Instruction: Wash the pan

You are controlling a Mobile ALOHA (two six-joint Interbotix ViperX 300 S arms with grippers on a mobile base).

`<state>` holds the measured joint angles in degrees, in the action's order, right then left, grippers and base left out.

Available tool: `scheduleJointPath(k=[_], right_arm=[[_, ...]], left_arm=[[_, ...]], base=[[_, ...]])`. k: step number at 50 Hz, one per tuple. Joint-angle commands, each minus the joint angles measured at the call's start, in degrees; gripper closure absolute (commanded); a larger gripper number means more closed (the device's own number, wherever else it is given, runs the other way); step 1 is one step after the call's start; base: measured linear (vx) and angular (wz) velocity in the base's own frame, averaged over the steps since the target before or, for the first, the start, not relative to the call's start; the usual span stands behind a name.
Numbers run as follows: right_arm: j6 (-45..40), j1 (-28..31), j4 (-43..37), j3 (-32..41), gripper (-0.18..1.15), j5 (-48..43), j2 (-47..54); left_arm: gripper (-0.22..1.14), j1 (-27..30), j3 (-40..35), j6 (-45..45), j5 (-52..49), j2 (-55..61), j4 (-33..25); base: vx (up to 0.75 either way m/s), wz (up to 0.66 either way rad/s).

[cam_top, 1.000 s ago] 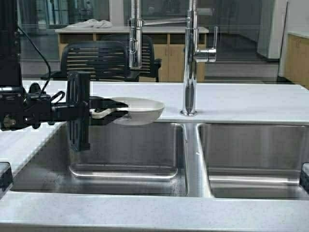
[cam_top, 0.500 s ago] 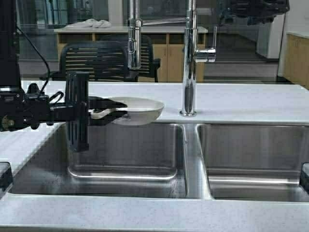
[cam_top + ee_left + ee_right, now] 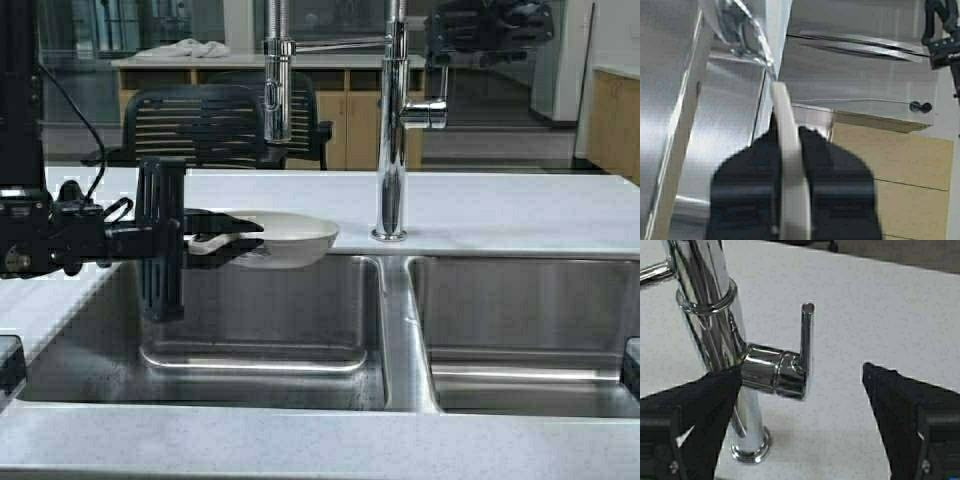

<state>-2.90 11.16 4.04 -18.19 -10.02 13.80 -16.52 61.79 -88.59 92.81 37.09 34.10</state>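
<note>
The cream-white pan (image 3: pixel 285 238) is held level over the left sink basin (image 3: pixel 260 320), below the spray head (image 3: pixel 277 90), so water would land inside it. The left gripper (image 3: pixel 225 236) pinches its stubby handle (image 3: pixel 789 165). The right gripper (image 3: pixel 800 390), jaws spread, flanks the faucet lever (image 3: pixel 806 337), evidently to start the flow.

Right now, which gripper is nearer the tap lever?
Right. The right gripper hovers open above the tap lever; the left gripper holds the pan over the left sink.
</note>
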Motion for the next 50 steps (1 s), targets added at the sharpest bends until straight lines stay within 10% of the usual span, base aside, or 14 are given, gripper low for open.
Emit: scheduleJointPath(k=[1, 50], right_arm=[[0.00, 0.18, 0.09, 4.48, -0.07, 0.35, 1.58], [-6.24, -9.05, -1.05, 14.94, -0.07, 5.89, 11.07]], left_arm=[[0.89, -0.09, -0.44, 0.88, 1.23, -1.05, 0.18], [0.89, -0.09, -1.05, 0.62, 1.23, -1.05, 0.18]], base=[[0.00, 0.00], [0.00, 0.00]])
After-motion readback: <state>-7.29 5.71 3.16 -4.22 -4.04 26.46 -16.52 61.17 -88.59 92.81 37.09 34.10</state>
